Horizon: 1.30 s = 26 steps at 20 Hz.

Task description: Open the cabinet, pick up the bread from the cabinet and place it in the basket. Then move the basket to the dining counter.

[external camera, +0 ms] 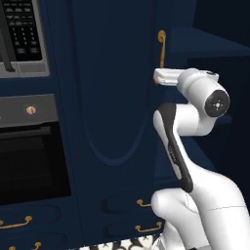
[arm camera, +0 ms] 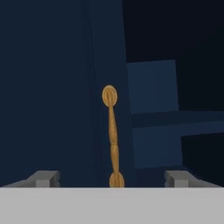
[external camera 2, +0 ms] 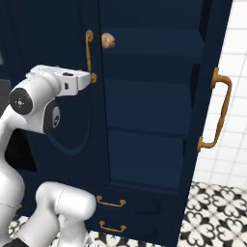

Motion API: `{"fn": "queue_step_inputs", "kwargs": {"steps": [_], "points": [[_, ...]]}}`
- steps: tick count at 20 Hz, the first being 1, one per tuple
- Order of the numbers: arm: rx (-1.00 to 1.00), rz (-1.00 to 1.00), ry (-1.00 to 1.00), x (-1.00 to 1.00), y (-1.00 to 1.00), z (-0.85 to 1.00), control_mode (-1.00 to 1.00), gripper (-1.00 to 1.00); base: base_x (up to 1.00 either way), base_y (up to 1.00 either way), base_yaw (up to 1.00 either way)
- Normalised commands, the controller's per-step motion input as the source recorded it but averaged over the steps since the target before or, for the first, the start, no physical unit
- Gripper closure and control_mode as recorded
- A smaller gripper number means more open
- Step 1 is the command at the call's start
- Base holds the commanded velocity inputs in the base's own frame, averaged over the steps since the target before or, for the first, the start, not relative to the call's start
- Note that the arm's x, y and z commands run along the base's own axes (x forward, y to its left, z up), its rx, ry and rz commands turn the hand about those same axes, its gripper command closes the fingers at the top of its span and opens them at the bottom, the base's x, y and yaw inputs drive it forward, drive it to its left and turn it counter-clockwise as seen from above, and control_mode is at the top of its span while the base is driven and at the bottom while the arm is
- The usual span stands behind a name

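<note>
Gripper (arm camera: 113, 178): jaws spread wide, holding nothing, astride the brass handle (arm camera: 113, 138) of the closed left door (external camera 2: 58, 96).
Cabinet (external camera 2: 154, 111): right door (external camera 2: 205, 120) swung open, shelves exposed.
Bread (external camera 2: 108, 41): on an upper shelf, not yet picked.
Remaining: grasp bread, basket it, carry the basket to the dining counter.

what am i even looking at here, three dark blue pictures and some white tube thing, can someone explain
The white tube is a robot arm on a base that can drive, in a computer-rendered kitchen. Two pictures come from cameras on the base, behind the arm to its left and right. The third comes from a camera on the hand, looking along its pincer, whose two tips stand wide apart on either side of a brass handle, holding nothing. The dark blue surface is a tall cabinet. Its left door is shut; its right door is swung open, showing shelves. On an upper shelf, partly hidden by the left door's edge, sits a small tan bun, the bread.
</note>
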Motion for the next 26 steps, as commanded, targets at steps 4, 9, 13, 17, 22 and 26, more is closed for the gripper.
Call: {"fn": "queue_step_inputs", "kwargs": {"steps": [4,9,13,17,22,26], "points": [[0.0,0.0,-0.04,0.73,-0.02,-0.18,-1.0,-1.0,0.0,0.0,0.0],[0.0,0.0,-0.01,0.63,-0.1,-0.1,-1.0,-1.0,0.0,0.0,0.0],[0.0,-0.02,0.07,0.56,-0.01,0.0,-1.0,-1.0,0.0,0.0,0.0],[0.0,-0.02,0.08,0.59,0.0,0.0,-1.0,-1.0,0.0,0.0,0.0],[0.0,-0.01,0.07,0.65,0.0,0.0,-1.0,-1.0,0.0,0.0,0.0],[0.0,0.0,0.04,0.77,0.0,0.0,-1.0,-1.0,0.0,0.0,0.0]]}}
